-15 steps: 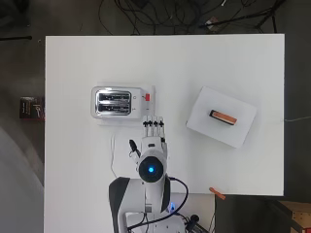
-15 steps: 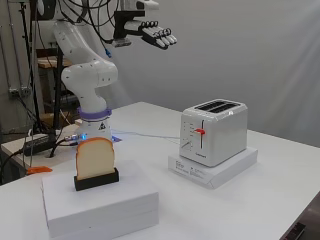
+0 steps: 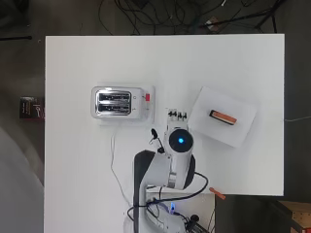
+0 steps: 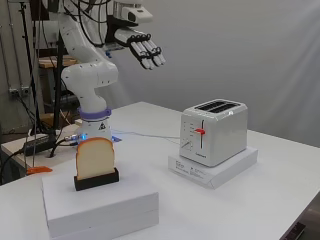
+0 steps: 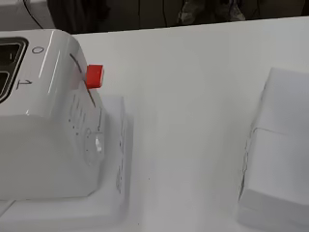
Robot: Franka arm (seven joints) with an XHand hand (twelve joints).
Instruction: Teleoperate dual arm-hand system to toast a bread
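A slice of bread [image 4: 95, 158] stands upright in a black holder [image 4: 96, 179] on a white box [image 4: 100, 207]; from above the bread [image 3: 223, 117] is a thin orange strip on the box [image 3: 240, 133]. The white two-slot toaster [image 4: 214, 131] with a red lever [image 4: 200, 132] rests on a flat white base [image 4: 215, 167]; its slots [image 3: 112, 102] are empty. My hand [image 4: 143, 49] hovers high above the table, fingers straight and spread, holding nothing. In the overhead view the hand [image 3: 177, 115] sits between toaster and bread box. The wrist view shows the toaster [image 5: 43, 125] and lever [image 5: 94, 76].
A thin cable [image 3: 113, 155] runs from the toaster toward the arm's base [image 3: 165, 170]. An orange object [image 3: 218, 193] lies at the table's near edge. The white table [image 3: 218, 63] stretches bare beyond the toaster and box.
The hand has moved to the right in the overhead view, toward the bread box, and has come lower in the side view. Bread and toaster have not moved.
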